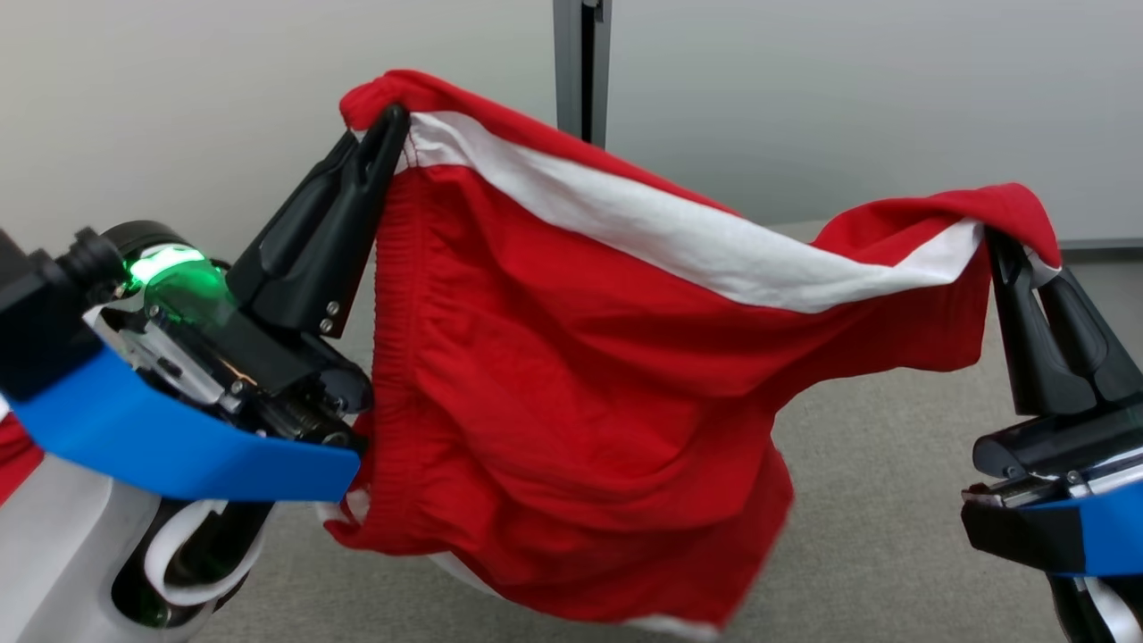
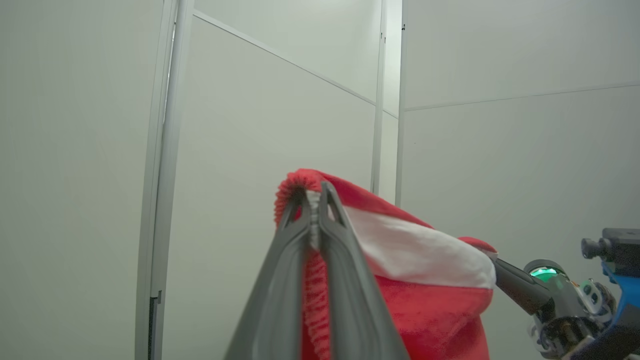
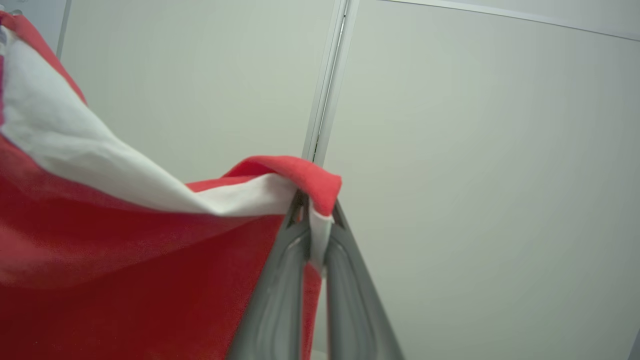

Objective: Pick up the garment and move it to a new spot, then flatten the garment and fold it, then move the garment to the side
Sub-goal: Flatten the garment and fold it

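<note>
Left pincer is clamping fully shut on one top corner of the red cloth garment with a white band. Right pincer is gripping the opposite corner the same way, sitting lower. The garment is hanging between and below both, long axis running pincer to pincer, hem dangling near the grey textured surface. Both arms placed for lowering.

On my head feed I see pale grey wall panels ahead, split by a dark upright post. Below them lies a grey cloth-covered table top, with a dark skirting strip along the wall's foot at far right. My left wrist feed shows a pale frame upright at the left and a corner upright between panels. My right wrist feed shows a slanting panel seam.
</note>
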Robot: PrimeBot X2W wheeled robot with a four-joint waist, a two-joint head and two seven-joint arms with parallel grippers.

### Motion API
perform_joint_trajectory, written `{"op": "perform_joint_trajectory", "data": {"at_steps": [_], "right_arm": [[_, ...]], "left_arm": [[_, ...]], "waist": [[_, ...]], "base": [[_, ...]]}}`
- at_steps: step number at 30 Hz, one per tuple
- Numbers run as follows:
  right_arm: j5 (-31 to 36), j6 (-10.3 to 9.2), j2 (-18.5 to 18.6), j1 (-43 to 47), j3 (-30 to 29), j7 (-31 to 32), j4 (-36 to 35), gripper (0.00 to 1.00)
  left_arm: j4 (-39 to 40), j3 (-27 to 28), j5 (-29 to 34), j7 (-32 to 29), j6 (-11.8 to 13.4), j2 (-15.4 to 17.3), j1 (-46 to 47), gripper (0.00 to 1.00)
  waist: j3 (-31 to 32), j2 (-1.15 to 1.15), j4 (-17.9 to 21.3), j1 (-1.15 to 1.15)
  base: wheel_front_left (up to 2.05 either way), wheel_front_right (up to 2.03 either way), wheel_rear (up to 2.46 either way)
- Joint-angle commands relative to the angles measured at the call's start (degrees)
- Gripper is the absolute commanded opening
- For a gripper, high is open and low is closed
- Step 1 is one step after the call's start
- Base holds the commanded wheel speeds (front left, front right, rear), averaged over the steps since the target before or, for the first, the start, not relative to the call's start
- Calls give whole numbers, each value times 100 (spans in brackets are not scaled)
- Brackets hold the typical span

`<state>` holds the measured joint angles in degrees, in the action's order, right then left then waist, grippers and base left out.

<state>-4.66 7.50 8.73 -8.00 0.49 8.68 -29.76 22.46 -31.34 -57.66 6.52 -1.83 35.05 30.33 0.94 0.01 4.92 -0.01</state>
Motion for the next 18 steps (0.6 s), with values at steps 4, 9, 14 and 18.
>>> {"op": "perform_joint_trajectory", "data": {"at_steps": [4, 9, 14, 18], "right_arm": [[-77, -1, 4, -208, -137, 117, 271, 0], [-181, -1, 40, -1334, -86, -83, 1294, 0], [-10, -1, -10, -3282, -6, -529, 2604, 0], [235, -1, -222, -4390, -137, -972, 3579, 0]], "left_arm": [[-507, -63, -101, -302, -34, -117, 508, 0], [-1525, -184, 31, -634, -242, -363, 1549, 0], [-2744, -15, 423, -416, -375, -732, 3070, 0], [-3580, -24, 705, -21, -422, -1092, 3838, 0]], "waist": [[-514, -1, 88, 1], [-1367, -1, 228, 1], [-2137, -1, 368, 1], [-2574, -1, 370, 1]], "base": [[0, 0, 0], [0, 0, 0], [0, 0, 0], [0, 0, 0]]}}
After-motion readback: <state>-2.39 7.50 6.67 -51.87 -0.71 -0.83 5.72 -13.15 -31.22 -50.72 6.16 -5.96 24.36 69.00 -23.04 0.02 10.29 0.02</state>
